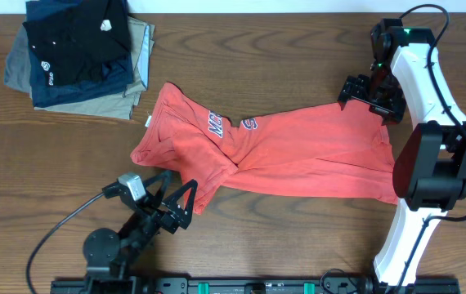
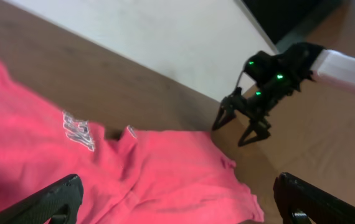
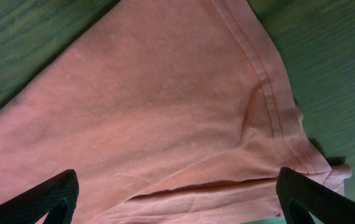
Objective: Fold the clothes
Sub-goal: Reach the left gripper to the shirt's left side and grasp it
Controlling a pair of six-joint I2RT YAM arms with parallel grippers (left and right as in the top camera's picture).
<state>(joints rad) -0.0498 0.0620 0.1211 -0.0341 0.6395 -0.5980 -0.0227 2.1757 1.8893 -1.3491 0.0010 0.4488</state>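
Plainly soft and light, the coral-red T-shirt [image 1: 298, 155] lies rumpled midway across the table [image 1: 282, 49]; limp cotton will sag and bunch, so hem corners or shoulder seams look the best holds. Its long axis runs left to right, neck toward the folded garments [image 1: 78, 57], hem by the right gripper [image 1: 362, 103]. That and the left gripper [image 1: 179, 191] gape apart, empty.

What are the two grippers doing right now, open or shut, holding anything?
Left gripper: open, holding nothing, beside the red T-shirt.
Right gripper: open, holding nothing, above the shirt's edge.
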